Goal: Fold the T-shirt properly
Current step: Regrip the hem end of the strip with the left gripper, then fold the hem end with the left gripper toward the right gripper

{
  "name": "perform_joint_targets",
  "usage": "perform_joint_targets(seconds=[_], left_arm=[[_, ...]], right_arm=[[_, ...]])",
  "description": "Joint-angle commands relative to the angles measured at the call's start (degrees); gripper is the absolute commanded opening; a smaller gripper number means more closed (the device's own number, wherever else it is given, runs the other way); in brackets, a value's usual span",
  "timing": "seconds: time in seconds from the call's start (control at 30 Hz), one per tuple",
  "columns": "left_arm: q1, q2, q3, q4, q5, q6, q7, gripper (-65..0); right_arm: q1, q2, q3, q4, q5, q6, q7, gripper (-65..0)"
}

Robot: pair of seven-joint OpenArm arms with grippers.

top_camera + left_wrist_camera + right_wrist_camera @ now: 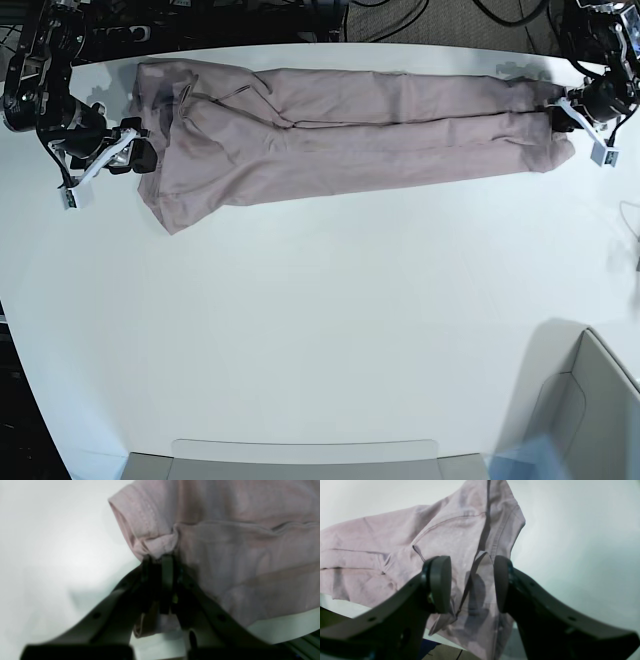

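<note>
The mauve-pink T-shirt (350,140) lies as a long, narrow, wrinkled strip across the far side of the white table (320,320). My left gripper (562,112) is at the strip's right end in the base view. In the left wrist view this gripper (160,557) is shut on a bunched hem corner of the T-shirt (250,555). My right gripper (140,155) sits at the strip's left end. It stands open (471,585), its pads either side of a fold of the T-shirt (382,555) without pinching it.
A grey bin (590,400) stands at the table's near right corner. A pale tray edge (300,455) runs along the front. Dark cables and arm bases (60,60) crowd the back edge behind the shirt.
</note>
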Motion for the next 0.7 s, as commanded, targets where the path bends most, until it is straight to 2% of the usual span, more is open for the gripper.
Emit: perform_joint_targets(seconds=[0.0, 0.17, 0.3, 0.43, 0.53, 0.67], left_arm=[[-0.13, -0.14, -2.07, 1.91, -1.78, -0.12, -0.05, -65.0], [-0.13, 1.71, -8.31, 7.01, -6.88, -0.12, 4.79, -65.0], [0.05, 2.67, -9.37, 12.55, -11.71, -0.12, 7.69, -65.0], [0.05, 7.07, -9.28, 19.93, -13.38, -0.12, 10.50, -65.0], [-0.04, 11.64, -6.55, 26.17, -13.29, -0.12, 12.79, -65.0], [-0.04, 15.24, 0.30, 29.87, -12.94, -0.12, 12.61, -65.0]], right_arm=[[0.41, 0.88, 0.55, 1.04, 1.08, -0.49, -0.09, -36.7], [0.41, 0.97, 0.55, 1.04, 1.08, -0.49, -0.09, -36.7], [0.41, 0.88, 0.20, 1.04, 1.08, -0.49, -0.09, -36.7], [1.21, 0.70, 0.11, 0.96, 1.08, -0.49, -0.09, -36.7], [1.29, 0.44, 0.28, 0.87, 1.08, -0.49, -0.09, -36.7], [1.73, 0.44, 0.11, 0.87, 0.99, -0.49, -0.09, -36.7]])
